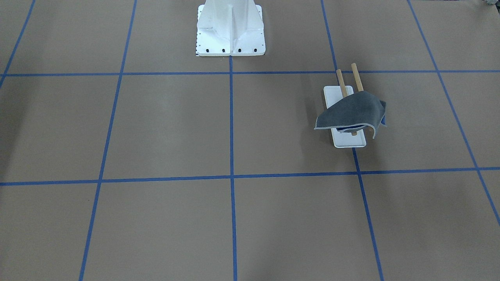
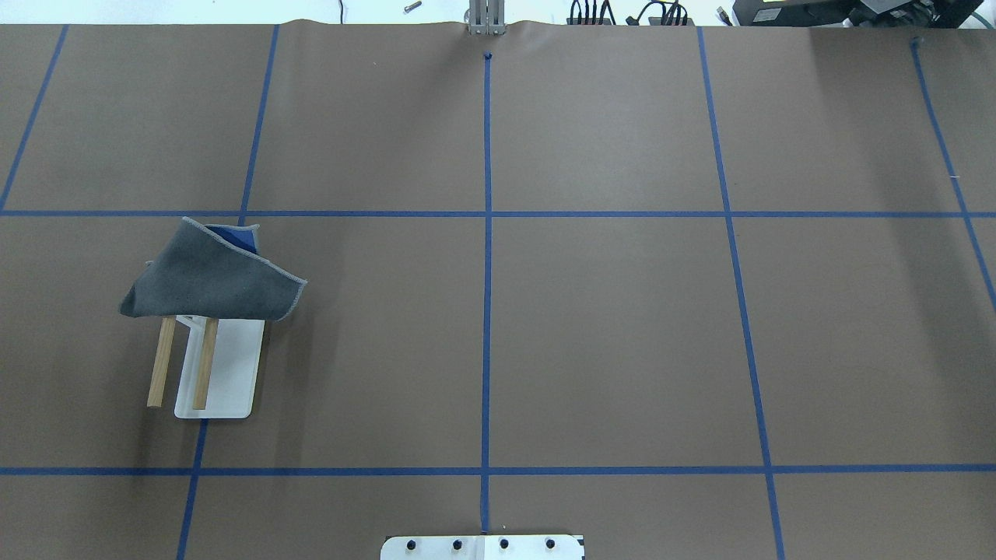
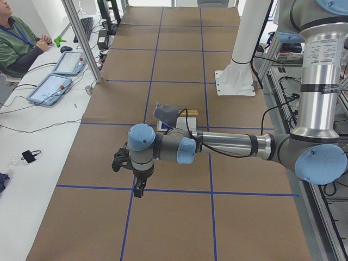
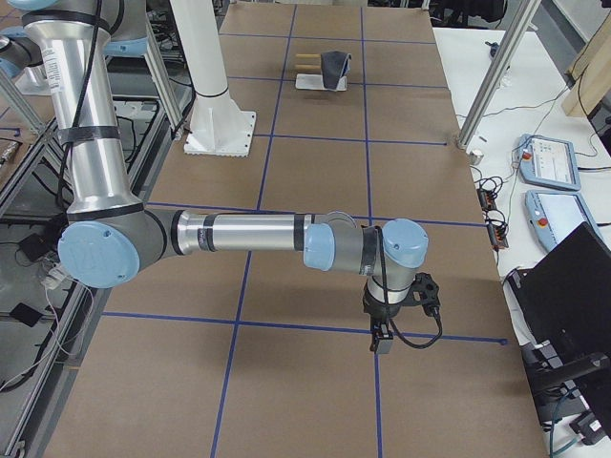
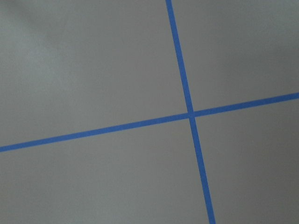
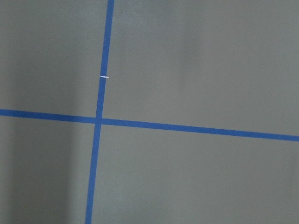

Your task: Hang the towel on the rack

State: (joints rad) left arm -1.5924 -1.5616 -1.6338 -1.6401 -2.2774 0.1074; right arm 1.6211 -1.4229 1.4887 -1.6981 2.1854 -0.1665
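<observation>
Dark grey square cloth towel (image 2: pixel 210 276) lies draped over the 2 wooden bars of the white-based rack (image 2: pixel 204 365), toward the worktop's edge on the robot's left. You can judge the hanging done. The left gripper (image 3: pixel 139 191) and right gripper (image 4: pixel 381 342) hang well apart from it, and I cannot tell whether either is spread or pressed together.

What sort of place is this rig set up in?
Probably a robotics lab test cell: a paper-covered table gridded with blue tape, an industrial arm, and an operator beside teach pendants.

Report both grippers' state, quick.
Left gripper: cannot be told; shows only in a side view.
Right gripper: cannot be told; shows only in a side view.
</observation>
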